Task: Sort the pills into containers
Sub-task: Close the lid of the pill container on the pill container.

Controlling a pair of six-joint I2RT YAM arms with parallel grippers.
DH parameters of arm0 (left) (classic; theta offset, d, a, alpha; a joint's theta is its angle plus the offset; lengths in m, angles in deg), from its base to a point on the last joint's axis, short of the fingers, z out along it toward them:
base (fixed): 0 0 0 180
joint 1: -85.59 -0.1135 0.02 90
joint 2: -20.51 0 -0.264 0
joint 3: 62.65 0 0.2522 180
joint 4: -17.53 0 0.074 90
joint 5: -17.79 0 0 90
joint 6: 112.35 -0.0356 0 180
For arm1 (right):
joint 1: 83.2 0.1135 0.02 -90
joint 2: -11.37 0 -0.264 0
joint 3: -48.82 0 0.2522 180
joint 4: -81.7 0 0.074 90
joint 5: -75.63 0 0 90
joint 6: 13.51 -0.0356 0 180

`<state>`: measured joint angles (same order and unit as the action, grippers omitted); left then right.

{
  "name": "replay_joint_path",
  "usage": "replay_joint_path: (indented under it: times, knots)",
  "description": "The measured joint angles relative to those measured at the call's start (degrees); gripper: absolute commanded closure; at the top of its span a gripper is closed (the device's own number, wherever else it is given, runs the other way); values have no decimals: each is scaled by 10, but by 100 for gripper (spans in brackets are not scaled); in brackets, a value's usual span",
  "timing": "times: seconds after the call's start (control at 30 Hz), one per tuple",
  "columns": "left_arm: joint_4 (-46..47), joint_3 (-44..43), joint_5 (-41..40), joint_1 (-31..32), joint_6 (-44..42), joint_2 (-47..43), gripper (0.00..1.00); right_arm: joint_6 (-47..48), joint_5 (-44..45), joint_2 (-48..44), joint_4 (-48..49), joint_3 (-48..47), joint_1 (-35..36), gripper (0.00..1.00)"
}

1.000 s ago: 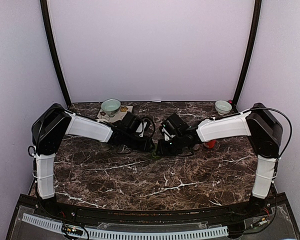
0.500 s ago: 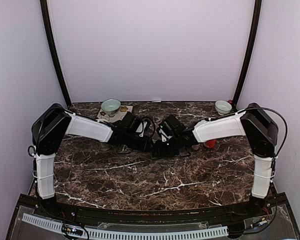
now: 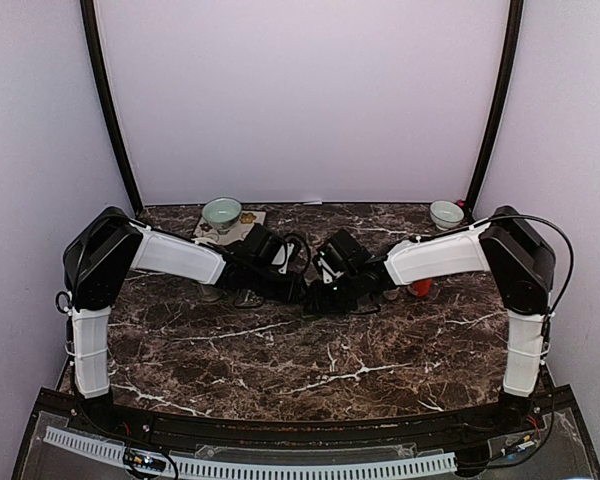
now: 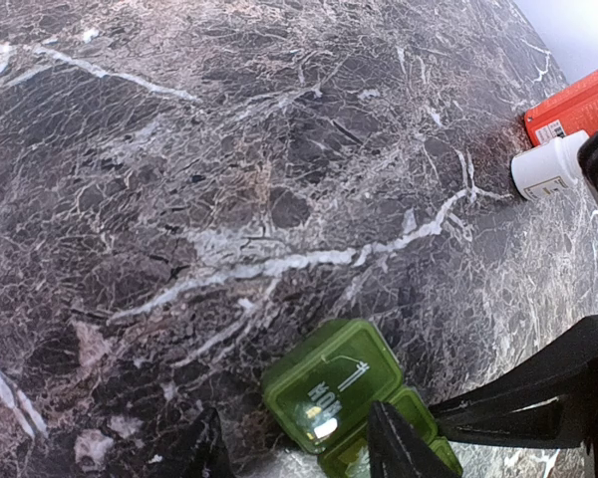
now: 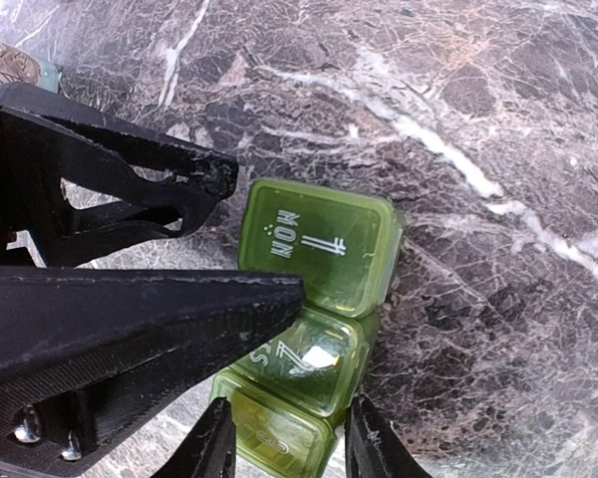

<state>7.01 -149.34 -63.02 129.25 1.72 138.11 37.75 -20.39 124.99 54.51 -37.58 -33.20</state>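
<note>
A green pill organizer (image 3: 311, 306) lies on the marble table (image 3: 280, 350) between both grippers. In the right wrist view its "MON" lid (image 5: 319, 244) is closed, with two more compartments (image 5: 299, 366) toward the camera. My right gripper (image 5: 289, 448) clasps the organizer's near end, a finger against each side. My left gripper (image 4: 299, 453) is open; its fingers (image 5: 130, 179) straddle the MON compartment (image 4: 329, 393), one tip lying over the second compartment. Two pale bowls stand at the back left (image 3: 221, 212) and back right (image 3: 446, 213). No loose pills show clearly.
A white bottle (image 4: 548, 167) and an orange-red box (image 4: 575, 105) stand right of the organizer; the red item (image 3: 420, 288) shows under my right forearm. A small mat (image 3: 230, 230) lies by the left bowl. Black frame posts flank the back wall.
My right arm has shifted slightly left, bringing its gripper onto the organizer. My left arm has hardly moved.
</note>
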Motion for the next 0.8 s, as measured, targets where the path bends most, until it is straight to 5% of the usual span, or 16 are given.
replay_joint_path:
  times: [0.5,0.8]
  knots:
    - [0,0,0,0,2,0,51,-9,0,3,17,6,3,64]
    - [0,0,0,0,3,0,50,-10,3,3,31,12,7,57]
